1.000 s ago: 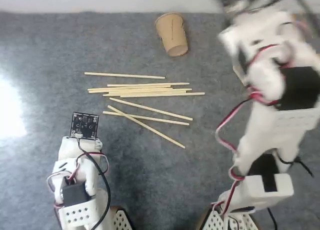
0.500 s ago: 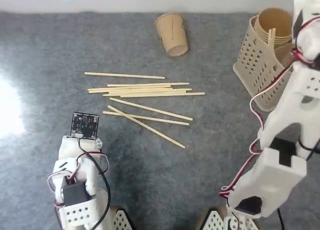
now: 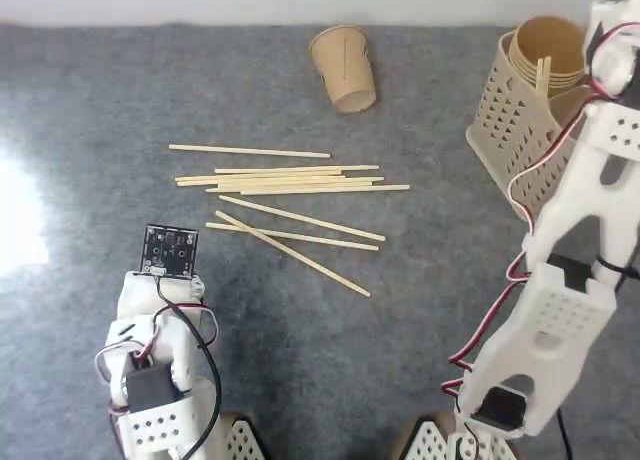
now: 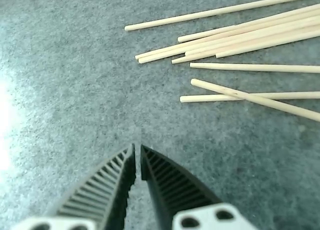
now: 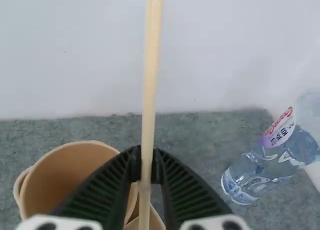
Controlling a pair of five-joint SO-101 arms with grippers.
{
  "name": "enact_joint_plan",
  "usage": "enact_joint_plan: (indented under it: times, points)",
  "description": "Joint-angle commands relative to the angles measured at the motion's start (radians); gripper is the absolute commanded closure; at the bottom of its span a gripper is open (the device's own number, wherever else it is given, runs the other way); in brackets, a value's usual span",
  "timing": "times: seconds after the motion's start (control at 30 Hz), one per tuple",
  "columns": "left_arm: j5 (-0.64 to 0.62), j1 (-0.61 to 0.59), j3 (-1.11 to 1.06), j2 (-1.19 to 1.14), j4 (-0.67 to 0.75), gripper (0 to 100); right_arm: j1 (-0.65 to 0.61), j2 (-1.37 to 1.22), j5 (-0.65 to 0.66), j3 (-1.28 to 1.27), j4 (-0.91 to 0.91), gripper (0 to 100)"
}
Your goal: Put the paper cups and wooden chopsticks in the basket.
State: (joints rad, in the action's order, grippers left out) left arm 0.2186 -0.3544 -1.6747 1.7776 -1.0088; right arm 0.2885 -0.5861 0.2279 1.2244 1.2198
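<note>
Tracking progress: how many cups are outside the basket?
1. The cup lies on its side at the far side of the mat, left of the basket. Nested cups sit inside the basket; their number can't be told.

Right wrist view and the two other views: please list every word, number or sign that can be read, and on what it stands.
Water bottle label: red and dark print, curved and cut off; not readable as whole words.
Black board, high view: too small to read.
Lying paper cup: only a dark line, no text.
Chopstick in the right pincer: bare wood, no text.
</note>
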Motion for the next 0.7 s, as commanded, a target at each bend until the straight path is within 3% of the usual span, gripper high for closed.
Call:
enact_joint_plan:
  times: [0.0,0.3,0.47,0.67]
  points:
    - [0.012,0.006,0.010,0.011,0.023,98,0.013,-0.016,-0.009,0.031,-0.019,99.1]
    - [0.012,0.006,0.010,0.011,0.023,98,0.012,-0.045,0.003,0.031,0.084,97.9]
    - [0.012,0.006,0.010,0.011,0.023,98,0.010,-0.038,0.034,0.034,0.160,83.6]
    - [0.012,0.006,0.010,0.011,0.023,98,0.010,0.001,0.094,0.034,0.220,88.7]
